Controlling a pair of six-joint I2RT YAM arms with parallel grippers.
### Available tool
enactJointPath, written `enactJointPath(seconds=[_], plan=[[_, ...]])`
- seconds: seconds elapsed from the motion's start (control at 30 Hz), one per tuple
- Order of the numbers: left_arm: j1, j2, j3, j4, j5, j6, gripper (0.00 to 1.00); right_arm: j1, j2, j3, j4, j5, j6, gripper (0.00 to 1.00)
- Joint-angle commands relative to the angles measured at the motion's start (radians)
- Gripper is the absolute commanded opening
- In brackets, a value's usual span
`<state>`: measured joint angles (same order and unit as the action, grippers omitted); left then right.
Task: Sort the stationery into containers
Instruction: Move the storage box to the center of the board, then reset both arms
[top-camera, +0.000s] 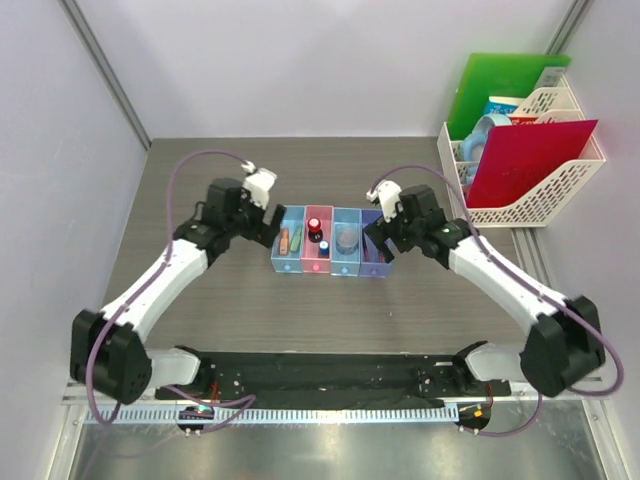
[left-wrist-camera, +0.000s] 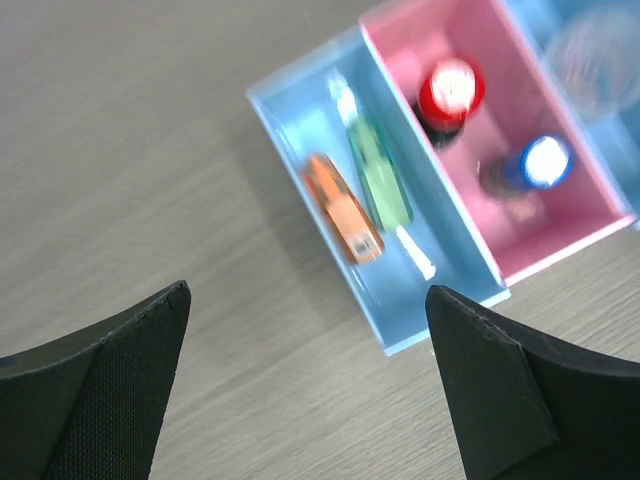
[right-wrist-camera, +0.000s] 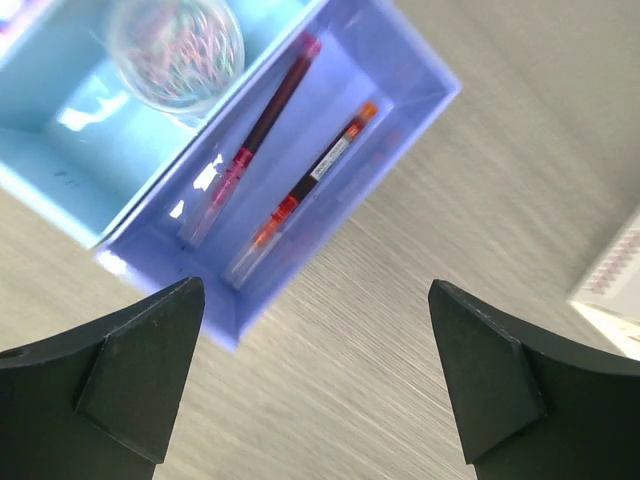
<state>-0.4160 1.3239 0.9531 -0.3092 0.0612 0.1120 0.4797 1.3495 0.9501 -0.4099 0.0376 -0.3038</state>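
Four joined bins stand mid-table. The left light-blue bin (top-camera: 286, 268) holds an orange piece (left-wrist-camera: 343, 208) and a green piece (left-wrist-camera: 378, 172). The pink bin (top-camera: 316, 268) holds a red-black cap (left-wrist-camera: 451, 88) and a small blue piece (left-wrist-camera: 545, 162). The second light-blue bin (top-camera: 345, 270) holds a clear jar of small coloured things (right-wrist-camera: 175, 50). The purple-blue bin (right-wrist-camera: 160, 285) holds two thin red pens (right-wrist-camera: 262, 128). My left gripper (left-wrist-camera: 308, 290) is open and empty over the table, just left of the bins. My right gripper (right-wrist-camera: 315, 285) is open and empty beside the purple-blue bin's right side.
A white mesh file rack (top-camera: 530, 205) stands at the back right with a green folder (top-camera: 500, 85), a red folder (top-camera: 530, 160) and a tape roll (top-camera: 490, 130) in it. Walls close the left, back and right sides.
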Motion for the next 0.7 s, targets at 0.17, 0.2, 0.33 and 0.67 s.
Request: enactJointPath(seconds=[0.17, 0.2, 0.33, 0.67], plan=[[0.209, -0.288, 0.023, -0.057, 0.199, -0.011, 1.00, -0.052, -0.366, 0.030, -0.133, -0.114, 0.000, 1.00], [0.218, -0.313, -0.006, -0.060, 0.210, -0.011, 1.00, -0.052, -0.389, 0.016, -0.133, -0.120, 0.005, 1.00], [0.244, -0.390, -0.056, -0.088, 0.287, 0.008, 1.00, -0.053, -0.469, -0.049, -0.121, -0.148, 0.022, 1.00], [0.313, -0.473, -0.117, -0.042, 0.368, 0.000, 1.00, -0.055, -0.524, -0.111, -0.070, -0.139, 0.032, 1.00]])
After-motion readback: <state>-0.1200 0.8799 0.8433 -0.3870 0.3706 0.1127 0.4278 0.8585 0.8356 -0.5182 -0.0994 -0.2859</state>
